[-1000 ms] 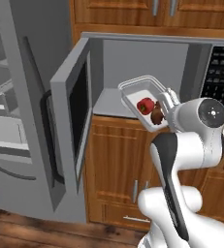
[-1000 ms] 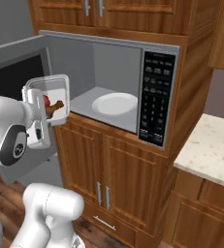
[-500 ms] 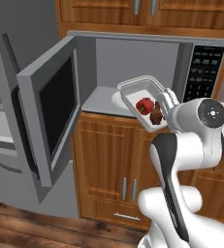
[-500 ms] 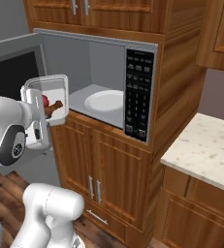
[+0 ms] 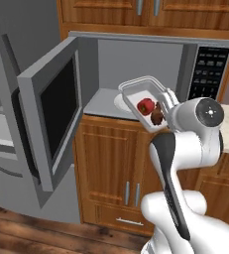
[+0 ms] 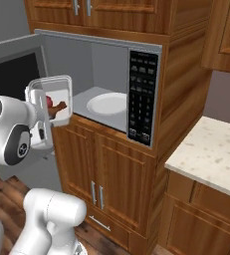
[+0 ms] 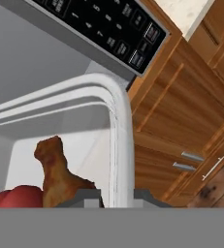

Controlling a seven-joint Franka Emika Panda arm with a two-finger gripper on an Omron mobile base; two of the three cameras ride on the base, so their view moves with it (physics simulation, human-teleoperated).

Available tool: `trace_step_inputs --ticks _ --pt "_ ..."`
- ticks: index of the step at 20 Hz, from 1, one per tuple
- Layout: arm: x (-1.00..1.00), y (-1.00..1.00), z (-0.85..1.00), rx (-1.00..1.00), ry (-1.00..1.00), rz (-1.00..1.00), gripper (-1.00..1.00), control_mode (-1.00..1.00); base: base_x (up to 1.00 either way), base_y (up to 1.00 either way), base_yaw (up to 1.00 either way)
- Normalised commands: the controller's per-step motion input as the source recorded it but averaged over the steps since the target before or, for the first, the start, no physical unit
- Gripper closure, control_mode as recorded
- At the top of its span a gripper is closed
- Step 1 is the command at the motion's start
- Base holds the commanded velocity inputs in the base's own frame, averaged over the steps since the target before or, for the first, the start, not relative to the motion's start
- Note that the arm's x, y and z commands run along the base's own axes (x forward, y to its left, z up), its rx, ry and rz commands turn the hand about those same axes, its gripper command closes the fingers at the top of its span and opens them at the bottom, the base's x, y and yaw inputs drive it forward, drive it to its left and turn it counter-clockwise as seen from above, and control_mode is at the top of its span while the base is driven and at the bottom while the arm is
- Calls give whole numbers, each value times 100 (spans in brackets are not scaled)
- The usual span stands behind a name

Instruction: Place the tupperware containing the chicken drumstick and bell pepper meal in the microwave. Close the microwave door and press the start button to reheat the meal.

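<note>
The tupperware (image 5: 138,95) is a translucent white tray, tilted and held up in front of the microwave (image 5: 136,59) opening. My gripper (image 5: 166,99) is shut on its right rim. Inside lie the red bell pepper (image 5: 145,105) and the brown chicken drumstick (image 5: 157,114). The microwave door (image 5: 51,109) stands swung open to the left. From the right side, the tupperware (image 6: 54,99) hangs left of the white turntable (image 6: 108,103). In the hand view my gripper (image 7: 117,198) clamps the tupperware rim (image 7: 118,145), with the chicken drumstick (image 7: 57,169) and bell pepper (image 7: 14,197) beside it.
The black keypad panel (image 6: 142,97) fills the microwave's right side. A tall grey fridge (image 5: 17,59) stands left of the open door. Wooden cabinets (image 5: 116,163) lie below the microwave. A speckled counter (image 6: 211,149) extends at the right.
The whole scene has slid left in both base views, so the base has moved. The tupperware stays in the same grip and the microwave door stays open.
</note>
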Motion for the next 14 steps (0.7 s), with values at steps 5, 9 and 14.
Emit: trace_step_inputs --ticks 5,9,14 --pt "46 0 -12 0 0 0 100 -100 0 0 0" --pt "51 0 -20 0 0 0 100 -100 0 0 0" --pt "65 0 -26 0 1 0 100 -100 0 0 0"
